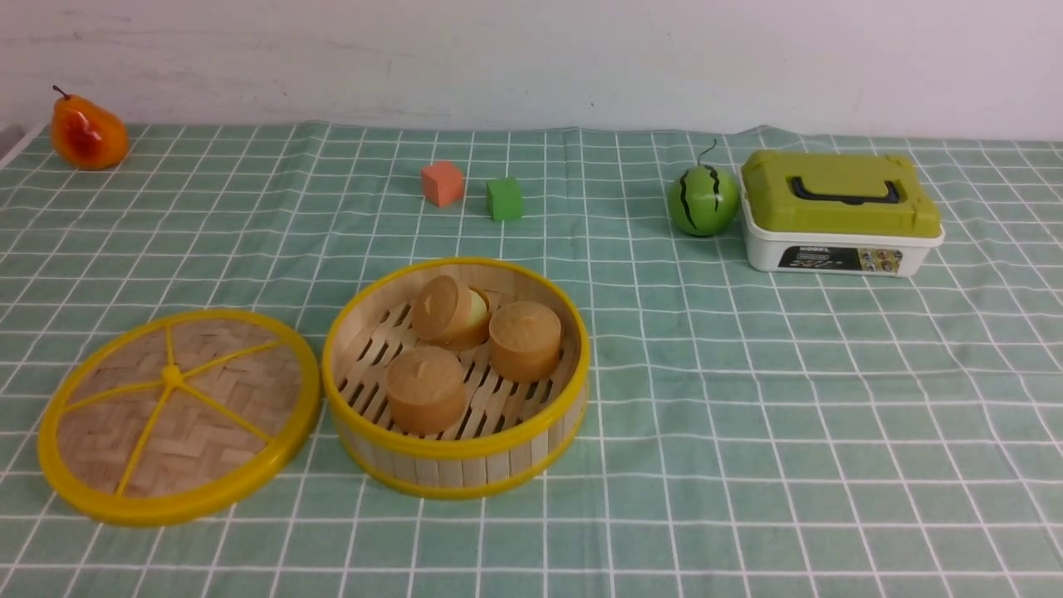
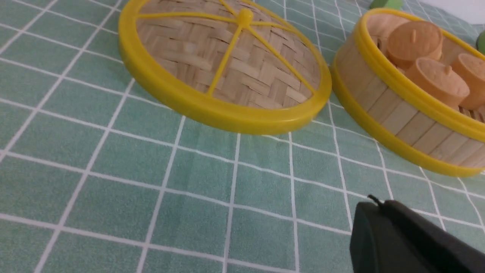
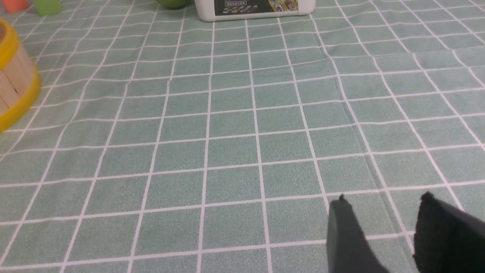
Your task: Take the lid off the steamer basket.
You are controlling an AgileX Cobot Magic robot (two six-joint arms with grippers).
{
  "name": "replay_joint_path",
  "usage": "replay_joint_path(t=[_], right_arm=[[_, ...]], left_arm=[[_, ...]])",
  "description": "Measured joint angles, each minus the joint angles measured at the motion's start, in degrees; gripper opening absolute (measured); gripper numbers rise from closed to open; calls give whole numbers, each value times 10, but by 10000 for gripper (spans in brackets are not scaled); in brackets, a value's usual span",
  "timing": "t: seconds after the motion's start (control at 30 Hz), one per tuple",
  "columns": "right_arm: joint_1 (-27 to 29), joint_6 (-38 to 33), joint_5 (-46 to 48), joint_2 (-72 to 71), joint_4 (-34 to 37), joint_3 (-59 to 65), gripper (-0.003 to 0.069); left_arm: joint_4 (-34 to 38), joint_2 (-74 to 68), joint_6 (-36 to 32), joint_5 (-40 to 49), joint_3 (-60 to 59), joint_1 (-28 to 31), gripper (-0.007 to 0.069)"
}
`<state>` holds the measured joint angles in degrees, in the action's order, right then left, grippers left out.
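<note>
Already the lid (image 1: 178, 415) lies on the table (image 1: 747, 399) beside the open steamer basket (image 1: 456, 378), so I judge the job done. My left hand (image 2: 382, 223) is clenched on nothing; my right hand (image 3: 382, 223) stands released.

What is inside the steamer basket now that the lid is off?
The steamer basket holds three tan round buns on its slatted floor; one is tipped, showing a pale yellow side. The near wall hides the floor's front edge. The lid lies beside it.
</note>
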<state>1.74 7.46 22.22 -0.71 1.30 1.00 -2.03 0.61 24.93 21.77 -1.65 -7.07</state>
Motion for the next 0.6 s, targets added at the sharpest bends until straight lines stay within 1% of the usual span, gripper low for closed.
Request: replay_joint_path(t=[0.6], right_arm=[[0,0,0,0,0,0,241]], left_arm=[[-1,0,2,3,0,-2,5]])
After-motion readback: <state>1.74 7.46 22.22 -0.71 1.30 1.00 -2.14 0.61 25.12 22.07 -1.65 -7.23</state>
